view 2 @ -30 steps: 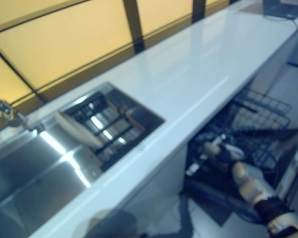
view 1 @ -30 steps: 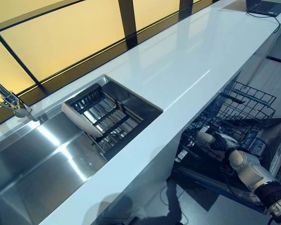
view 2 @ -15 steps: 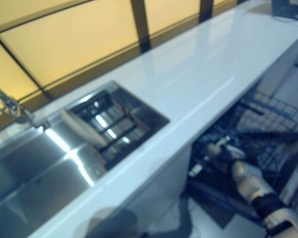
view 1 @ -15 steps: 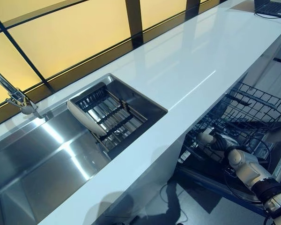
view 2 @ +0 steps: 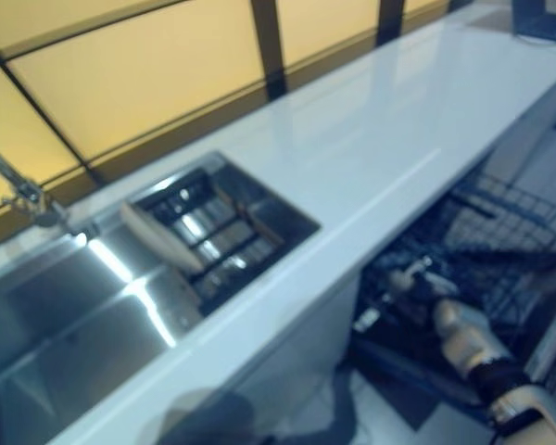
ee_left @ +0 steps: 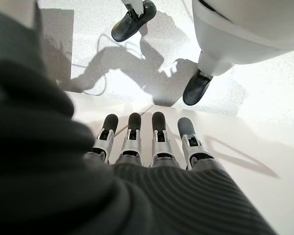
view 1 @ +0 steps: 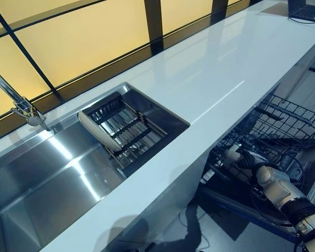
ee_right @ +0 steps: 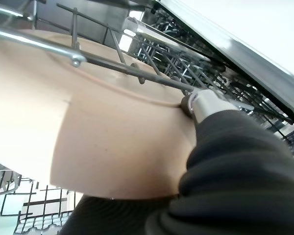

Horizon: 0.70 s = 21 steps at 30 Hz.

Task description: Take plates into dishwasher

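A beige plate [ee_right: 112,137] stands among the wires of the pulled-out lower dishwasher rack [view 1: 283,113]; it shows as a pale edge [view 1: 232,155] under the counter. My right hand [view 1: 248,159] is shut on this plate, its thumb [ee_right: 206,104] pressed on the plate's face and its fingers hidden behind it. Another beige plate [view 1: 97,132] leans on edge in the metal drying rack [view 1: 131,131] in the sink. My left hand [ee_left: 152,142] hangs open and empty over the floor, seen only in the left wrist view.
A long white counter [view 1: 215,68] runs above the dishwasher. The steel sink [view 1: 37,178] with a faucet [view 1: 21,105] lies at the left. A laptop [view 1: 307,8] sits at the counter's far end. Yellow window panels line the back.
The camera has shifted a little, so the whole scene sits slightly further right. My right hand stays at the dishwasher rack with the plate.
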Tool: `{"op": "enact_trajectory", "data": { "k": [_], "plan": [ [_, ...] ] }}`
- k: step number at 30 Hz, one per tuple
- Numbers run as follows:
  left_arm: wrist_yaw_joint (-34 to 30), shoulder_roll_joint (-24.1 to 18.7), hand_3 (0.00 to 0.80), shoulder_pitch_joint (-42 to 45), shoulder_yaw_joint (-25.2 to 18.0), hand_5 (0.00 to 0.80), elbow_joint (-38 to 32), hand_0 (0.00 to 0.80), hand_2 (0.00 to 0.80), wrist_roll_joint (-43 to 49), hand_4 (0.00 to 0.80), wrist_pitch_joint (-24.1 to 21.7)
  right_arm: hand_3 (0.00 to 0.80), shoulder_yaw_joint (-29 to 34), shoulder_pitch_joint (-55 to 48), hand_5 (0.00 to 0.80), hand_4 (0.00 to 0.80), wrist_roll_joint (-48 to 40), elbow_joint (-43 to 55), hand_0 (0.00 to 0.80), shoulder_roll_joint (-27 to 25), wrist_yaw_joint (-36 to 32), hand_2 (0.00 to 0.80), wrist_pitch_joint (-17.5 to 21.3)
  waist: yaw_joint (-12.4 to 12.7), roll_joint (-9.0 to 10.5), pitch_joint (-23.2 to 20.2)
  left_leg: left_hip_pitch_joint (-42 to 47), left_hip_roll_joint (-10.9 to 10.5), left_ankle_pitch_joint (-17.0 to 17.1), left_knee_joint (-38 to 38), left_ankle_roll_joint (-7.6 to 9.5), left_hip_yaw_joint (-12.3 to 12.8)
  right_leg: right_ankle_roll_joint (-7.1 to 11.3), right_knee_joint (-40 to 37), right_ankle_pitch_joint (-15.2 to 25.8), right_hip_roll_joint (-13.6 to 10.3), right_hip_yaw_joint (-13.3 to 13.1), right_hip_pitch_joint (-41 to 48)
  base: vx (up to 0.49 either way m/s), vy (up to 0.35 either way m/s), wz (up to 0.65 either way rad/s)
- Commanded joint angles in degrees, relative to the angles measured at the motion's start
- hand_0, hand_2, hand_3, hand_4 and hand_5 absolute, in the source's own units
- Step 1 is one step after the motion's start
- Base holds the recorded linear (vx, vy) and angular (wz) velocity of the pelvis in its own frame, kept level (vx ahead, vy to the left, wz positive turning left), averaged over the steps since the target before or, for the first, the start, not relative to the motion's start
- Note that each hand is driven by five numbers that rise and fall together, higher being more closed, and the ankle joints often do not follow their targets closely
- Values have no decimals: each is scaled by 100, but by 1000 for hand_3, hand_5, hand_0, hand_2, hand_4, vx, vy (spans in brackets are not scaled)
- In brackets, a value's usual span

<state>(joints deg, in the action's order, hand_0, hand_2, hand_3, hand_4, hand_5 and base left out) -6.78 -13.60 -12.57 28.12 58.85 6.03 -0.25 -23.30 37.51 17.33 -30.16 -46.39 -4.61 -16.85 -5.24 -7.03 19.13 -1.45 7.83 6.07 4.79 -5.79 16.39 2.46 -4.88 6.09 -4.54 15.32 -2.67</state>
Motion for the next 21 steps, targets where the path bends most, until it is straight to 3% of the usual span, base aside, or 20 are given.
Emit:
{"op": "enact_trajectory", "data": {
  "k": [1,8,21],
  "plan": [
    [-25,-374,0,-437,202,0,69,0,0,228,0,20,800,-481,420,800,800,-37,-315,800,263,-248,800,-82,108,438,-90,129,-125,-267,21,-51,113,327,160,-287,-190,47,-6,0,0,0],
    [-30,-406,0,-471,152,0,50,0,0,257,0,69,800,-514,460,800,800,-64,-387,800,276,-662,800,-132,130,506,-87,141,-113,-268,21,-43,89,321,180,-292,-166,41,15,-2,-2,0],
    [-44,-480,0,-467,54,0,79,0,0,349,0,74,800,-368,271,800,800,-81,-221,800,239,-825,800,-56,108,601,-118,206,-103,-289,21,-18,30,324,228,-323,-140,-28,91,0,0,0]
  ]
}}
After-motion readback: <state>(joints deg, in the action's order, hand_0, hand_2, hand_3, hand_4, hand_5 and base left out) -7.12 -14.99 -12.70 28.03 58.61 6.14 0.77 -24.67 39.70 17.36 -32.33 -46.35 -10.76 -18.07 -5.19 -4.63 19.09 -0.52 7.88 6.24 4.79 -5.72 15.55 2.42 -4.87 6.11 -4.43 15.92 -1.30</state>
